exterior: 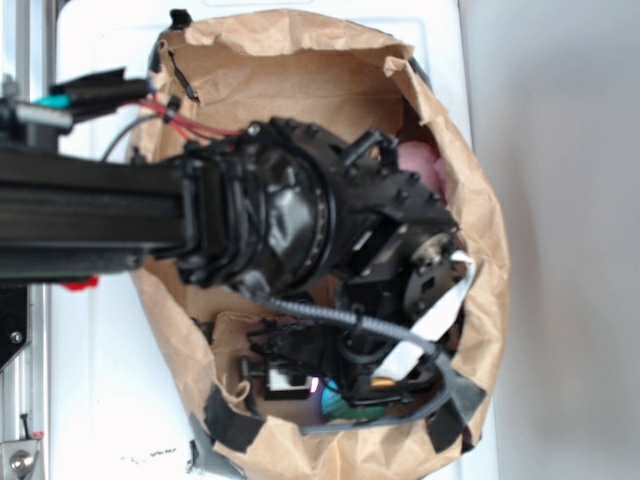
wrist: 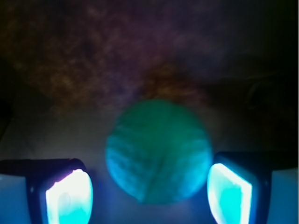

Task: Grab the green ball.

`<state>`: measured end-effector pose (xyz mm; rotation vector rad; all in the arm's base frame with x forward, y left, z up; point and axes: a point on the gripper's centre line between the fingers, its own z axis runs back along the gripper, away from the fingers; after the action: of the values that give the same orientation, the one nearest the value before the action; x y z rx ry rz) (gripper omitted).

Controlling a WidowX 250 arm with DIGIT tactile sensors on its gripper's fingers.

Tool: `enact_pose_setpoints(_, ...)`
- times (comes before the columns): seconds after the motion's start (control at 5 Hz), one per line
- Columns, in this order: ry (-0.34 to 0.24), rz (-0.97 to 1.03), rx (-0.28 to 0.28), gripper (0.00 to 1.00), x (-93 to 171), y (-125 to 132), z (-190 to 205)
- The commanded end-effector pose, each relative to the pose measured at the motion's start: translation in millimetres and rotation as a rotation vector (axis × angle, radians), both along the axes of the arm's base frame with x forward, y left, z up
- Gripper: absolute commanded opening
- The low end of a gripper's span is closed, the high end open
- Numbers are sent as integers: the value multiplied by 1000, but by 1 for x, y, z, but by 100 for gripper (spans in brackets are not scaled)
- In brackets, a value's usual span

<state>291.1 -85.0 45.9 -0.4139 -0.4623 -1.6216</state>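
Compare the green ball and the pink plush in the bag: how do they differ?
The green ball is round and sits between the open gripper fingers; the pink plush is lumpy and lies apart at the bag's far side. The ball shows fully at the wrist; the plush is mostly hidden behind the arm. Both lie inside the paper bag.

The paper bag (exterior: 470, 200) is plain kraft brown, with black tape patches (exterior: 232, 420) along its lower rim. The robot arm (exterior: 270, 215) filling the frame's centre is glossy black, trailing red wires (exterior: 185, 122) at upper left and a grey braided cable (exterior: 320, 312). A pink plush (exterior: 420, 160) shows at upper right inside the bag. In the wrist view the ball (wrist: 158, 151) reads blue-green with faint darker streaks; the gripper (wrist: 149, 191) pads (wrist: 69, 196) glow bright cyan, edged violet, against a mottled brown background.
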Motion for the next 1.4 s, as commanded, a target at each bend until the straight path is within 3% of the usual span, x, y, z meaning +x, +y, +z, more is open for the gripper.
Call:
enact_pose_setpoints(0.0, -51, -8, -99, 100, -4, -16, 6)
enact_pose_setpoints(0.4, -46, 3, -89, 100, 6, -28, 4)
enact_pose_setpoints(0.6, -58, 6, -98, 0, 7, -26, 3)
enact_pose_setpoints(1.0, -73, 51, -133, 0, 3, -7, 13)
enact_pose_setpoints(1.2, -83, 130, -167, 0, -6, 22, 30)
